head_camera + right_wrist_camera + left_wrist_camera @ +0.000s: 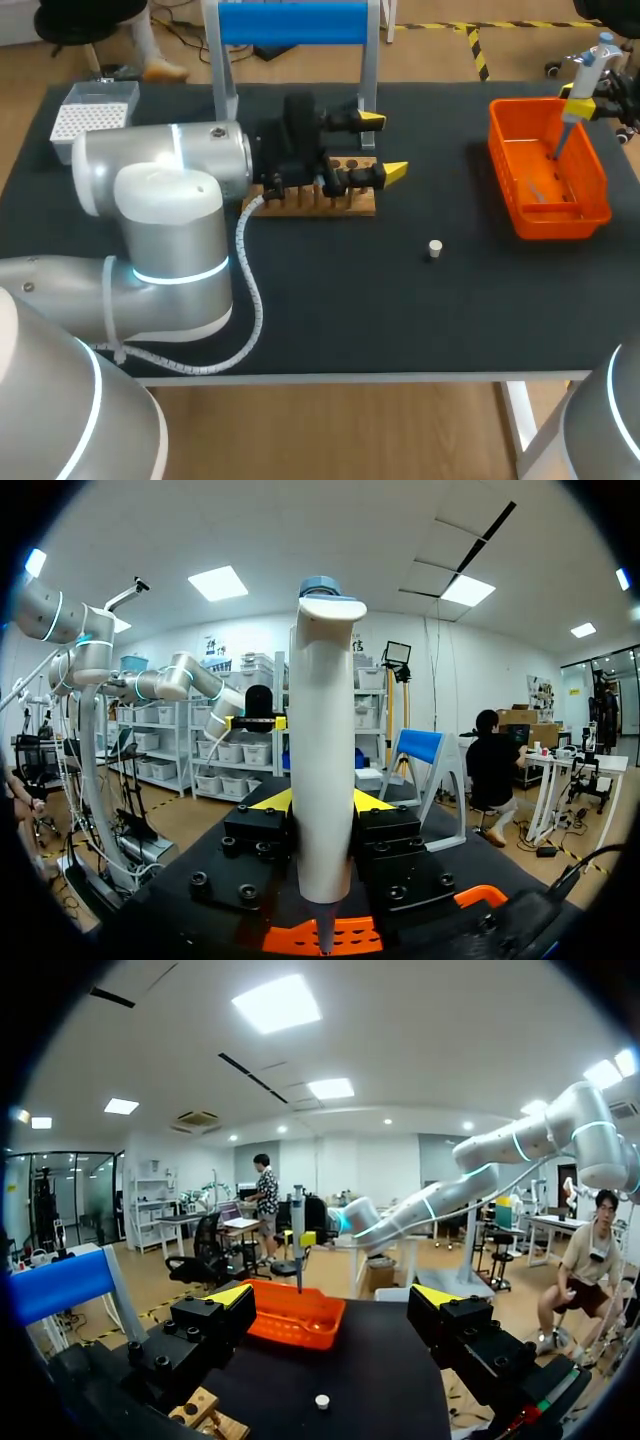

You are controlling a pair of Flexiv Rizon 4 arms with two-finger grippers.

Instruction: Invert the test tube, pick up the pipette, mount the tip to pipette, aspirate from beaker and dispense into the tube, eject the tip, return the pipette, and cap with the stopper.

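**Left arm.** The left arm (165,200) enters from the left and lies across the dark surface (400,320). Its wrist is level and points to the right. The left tool (384,144) hangs above the wooden rack (315,200). Its fingers are spread wide and hold nothing. One yellow tip is on the far side of the rack and the other is over the rack's right end. In the left wrist view, the left tool (335,1300) looks across the surface to the orange basket (295,1325). The rack (205,1415) is under the left finger.

**Right arm.** The right arm (520,1145) reaches to the far right corner of the surface. The right tool (582,102) is above the far end of the orange basket (548,170). The right tool (322,802) is closed on the pipette (325,750), with one finger on each side of the body. The pipette (592,65) is near upright and slightly tilted. Its head is up and its narrow end points down into the basket opening. In the right wrist view, the narrow end is just below the basket rim (340,935). The pictures do not show whether a tip is mounted.

**Other items.**
- The stopper (434,248), small and white, stands alone on the surface. It is between the rack and the basket, nearer the front edge.
- The white tip box (95,115) is at the far left corner, well apart from both tools.
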